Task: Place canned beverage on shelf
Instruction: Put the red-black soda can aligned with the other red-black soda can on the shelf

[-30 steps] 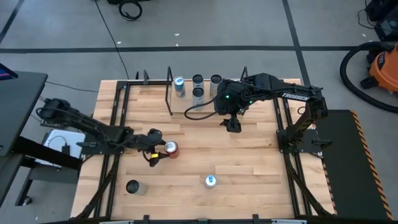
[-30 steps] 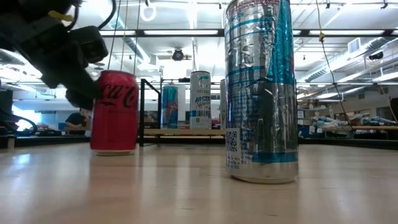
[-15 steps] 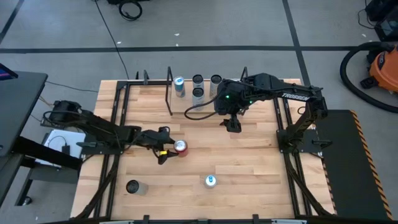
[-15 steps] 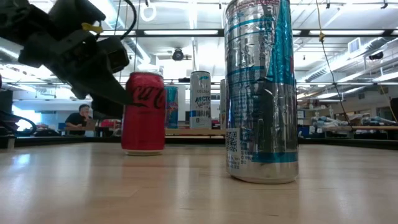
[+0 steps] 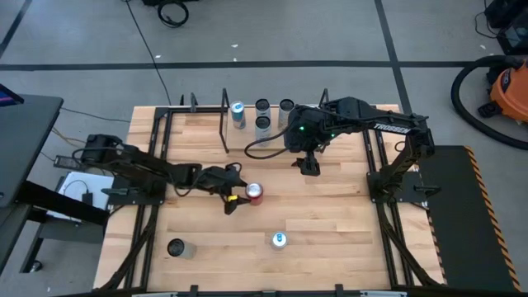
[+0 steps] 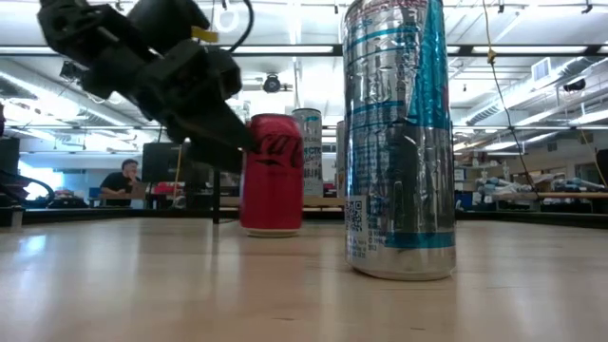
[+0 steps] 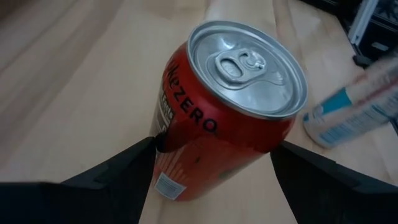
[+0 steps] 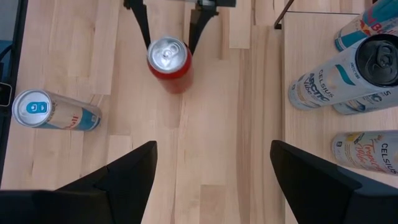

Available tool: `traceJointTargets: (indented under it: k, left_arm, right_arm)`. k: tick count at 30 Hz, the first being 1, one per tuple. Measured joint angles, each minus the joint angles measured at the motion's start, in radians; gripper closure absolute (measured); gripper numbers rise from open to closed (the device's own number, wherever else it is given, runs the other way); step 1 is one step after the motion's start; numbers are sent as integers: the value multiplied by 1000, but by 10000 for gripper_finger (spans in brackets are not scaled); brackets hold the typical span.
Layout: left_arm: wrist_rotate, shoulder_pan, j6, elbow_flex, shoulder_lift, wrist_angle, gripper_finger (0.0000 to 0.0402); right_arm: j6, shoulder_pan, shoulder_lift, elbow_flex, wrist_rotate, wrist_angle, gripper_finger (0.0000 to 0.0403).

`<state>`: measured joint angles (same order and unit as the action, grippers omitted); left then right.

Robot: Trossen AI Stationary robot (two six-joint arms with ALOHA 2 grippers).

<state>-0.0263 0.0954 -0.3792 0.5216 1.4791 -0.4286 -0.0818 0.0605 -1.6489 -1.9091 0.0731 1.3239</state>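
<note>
A red cola can (image 5: pixel 254 193) stands upright near the table's middle, and my left gripper (image 5: pixel 239 196) is shut on it. It also shows in the low view (image 6: pixel 272 176) and the left wrist view (image 7: pixel 224 106). My right gripper (image 5: pixel 309 167) hangs open and empty behind it, toward the right. The light wood shelf (image 8: pixel 311 56) with a black rod upright (image 5: pixel 224 124) stands at the far edge and carries several tall cans (image 5: pixel 262 114). My left gripper pinches the red can's side wall (image 7: pixel 163 140) between its two fingers, one on each side of the can. The fingers come from the table's left, slanting down. The can stays upright, its base at table level (image 6: pixel 272 231); whether it is lifted clear, I cannot tell.
A tall silver-and-blue can (image 5: pixel 280 240) stands near the front edge, large in the low view (image 6: pixel 399 142). A dark can (image 5: pixel 176 247) stands at the front left. Bare tabletop lies between the red can and the shelf.
My left gripper has moved toward the table's right edge, still shut on the red can. The can has travelled with it, upright all the way, its base staying at table level.
</note>
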Motion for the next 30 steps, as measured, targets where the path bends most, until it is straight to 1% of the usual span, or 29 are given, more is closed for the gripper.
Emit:
traceJointTargets:
  k: [5, 13, 17, 24, 30]
  left_arm:
    - [5, -20, 20, 52, 51, 0, 83]
    - [79, -51, 55, 133, 133, -1, 83]
    - [82, -60, 84, 175, 167, 0, 83]
    - [81, -71, 149, 249, 174, 12, 83]
    - [82, -77, 181, 327, 174, 141, 83]
  right_arm:
    - [0, 0, 0, 0, 0, 0, 82]
    - [0, 0, 0, 0, 0, -3, 82]
    - [6, 0, 0, 0, 0, -6, 82]
    - [11, 0, 0, 0, 41, -8, 81]
    - [5, -2, 0, 0, 45, -10, 68]
